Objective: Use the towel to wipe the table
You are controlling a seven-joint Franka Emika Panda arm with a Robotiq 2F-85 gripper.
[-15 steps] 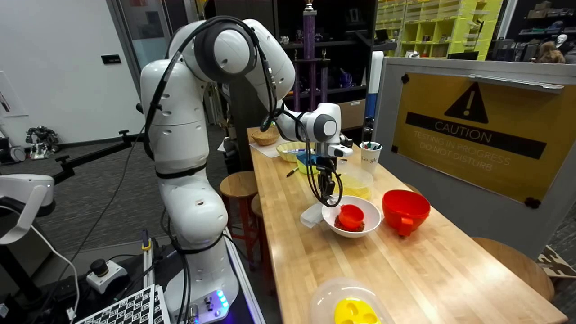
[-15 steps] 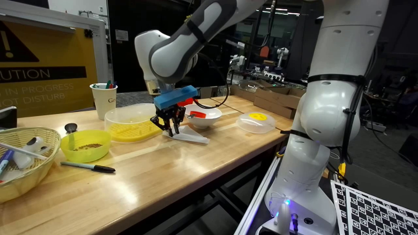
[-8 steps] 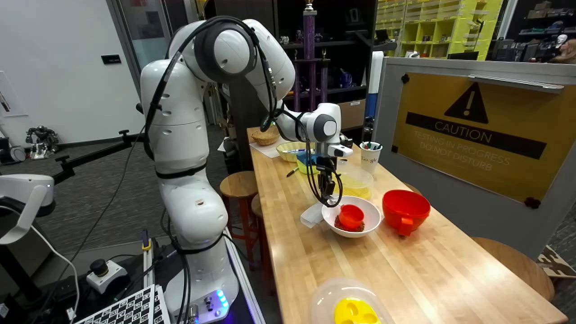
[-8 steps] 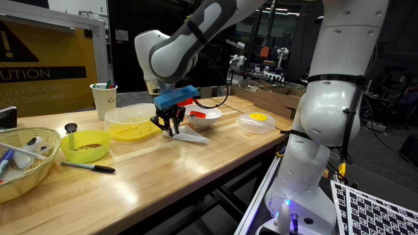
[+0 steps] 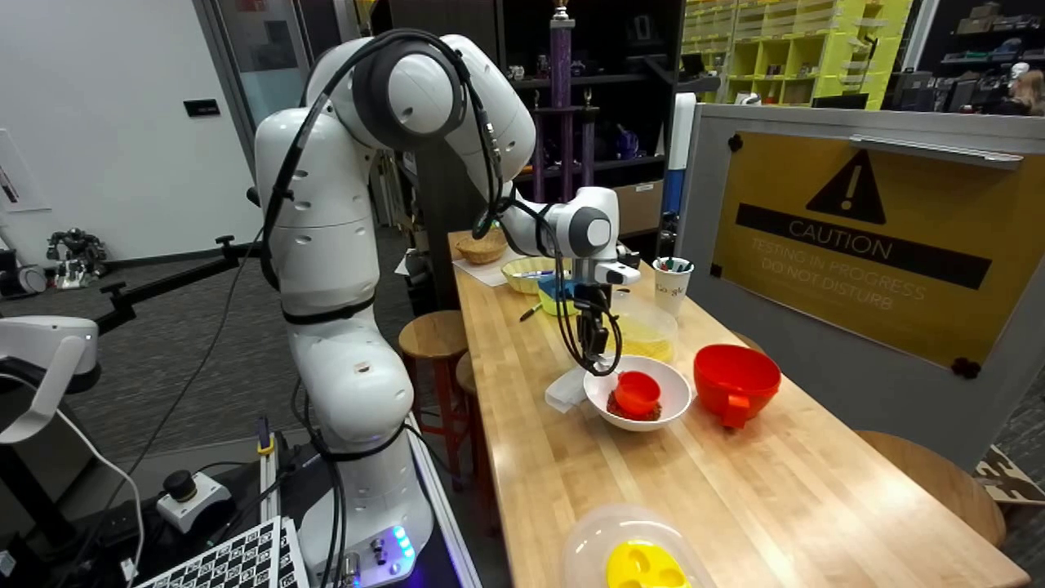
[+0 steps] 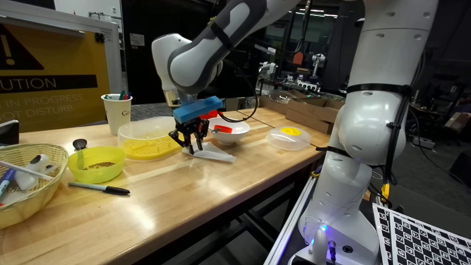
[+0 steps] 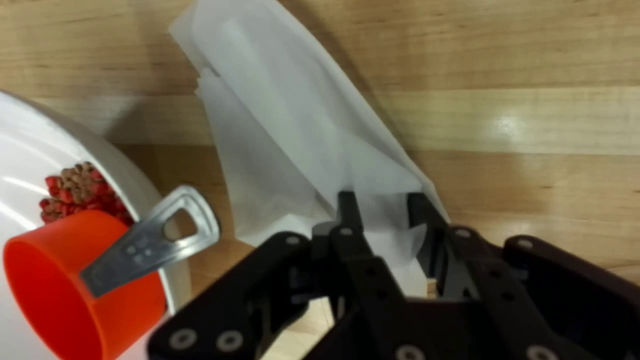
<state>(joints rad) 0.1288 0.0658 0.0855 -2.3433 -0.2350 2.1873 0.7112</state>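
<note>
The towel is a white, thin folded sheet (image 7: 300, 110), cloth or paper. It lies on the pale-wood table (image 6: 165, 209) beside the white bowl and shows in both exterior views (image 6: 215, 152) (image 5: 565, 392). My gripper (image 6: 195, 150) points down at the towel's end, its fingertips at table height. In the wrist view the fingers (image 7: 382, 196) stand apart, with a raised fold of the towel between them and a gap beside it. The gripper is partly open and not closed on the towel. In an exterior view the fingertips are hidden behind cables and the bowl.
The white bowl (image 5: 678, 400) with a red scoop (image 7: 125, 320) stands close to the gripper. A red bowl (image 5: 735, 371), a clear yellow-bottomed container (image 6: 151, 145), a clear lid (image 6: 290, 141), a yellow bowl (image 6: 96, 175), a marker (image 6: 99, 188), a basket (image 6: 36, 198) and a cup (image 6: 117, 114) stand around.
The gripper's fingers have spread slightly apart, and the towel's near end has shifted very slightly with them. The arm and the other objects have not visibly moved.
</note>
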